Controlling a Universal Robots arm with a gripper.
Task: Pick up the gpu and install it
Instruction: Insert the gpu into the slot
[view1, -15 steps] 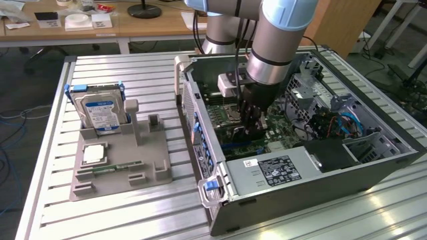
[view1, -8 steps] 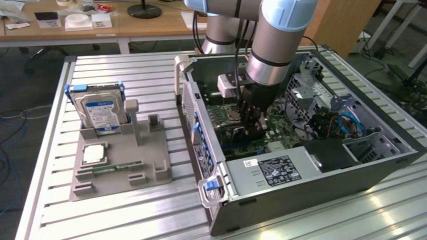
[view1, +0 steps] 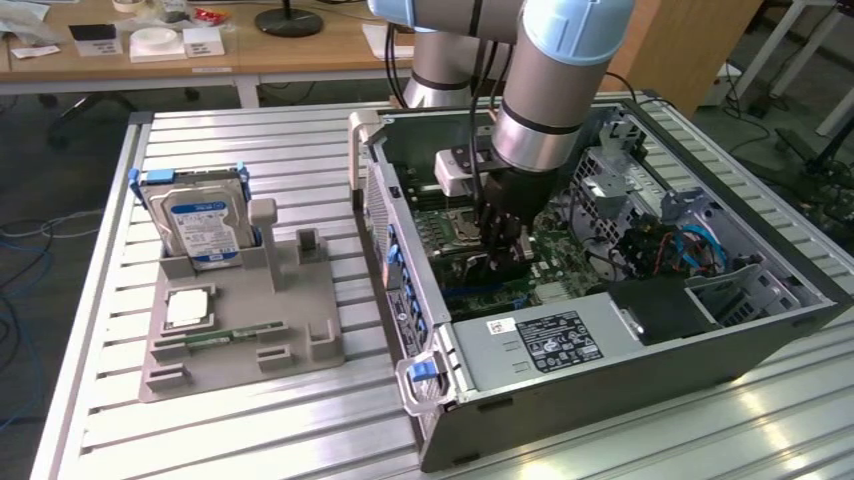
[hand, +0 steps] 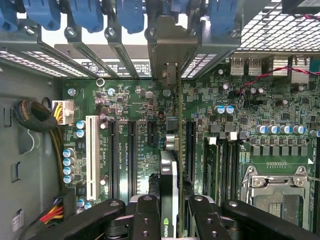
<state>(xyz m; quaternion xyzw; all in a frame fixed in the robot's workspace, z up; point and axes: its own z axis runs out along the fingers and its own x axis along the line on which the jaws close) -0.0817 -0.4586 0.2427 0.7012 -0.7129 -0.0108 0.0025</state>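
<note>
Robot arm, grey tube w/ pale-blue joint caps, reaches down into an open grey steel PC case lying on its side on a ribbed aluminium table. The black gripper sits low over the green motherboard, jaws clenched on the gpu: in the wrist view the black fingers press both flat faces of the card, which shows edge-on as a thin silvery-black slab w/ a small green logo near the grip. Card stands upright on edge, above the board; its long axis runs parallel to the black expansion slots and points toward the case's rear wall, where its plain metal end bracket meets the row of perforated slot covers and blue plastic clips. Whether the card edge is fully down in a slot: cannot tell. One long white slot lies well to the side, by a cluster of blue-topped round capacitors; a square metal CPU socket frame lies on the other side. In the exterior view's left, a grey moulded parts holder on the table keeps a silver, blue-labelled hard drive upright in a blue-edged cradle, w/ a narrow green memory stick lying flat nearer the front
</note>
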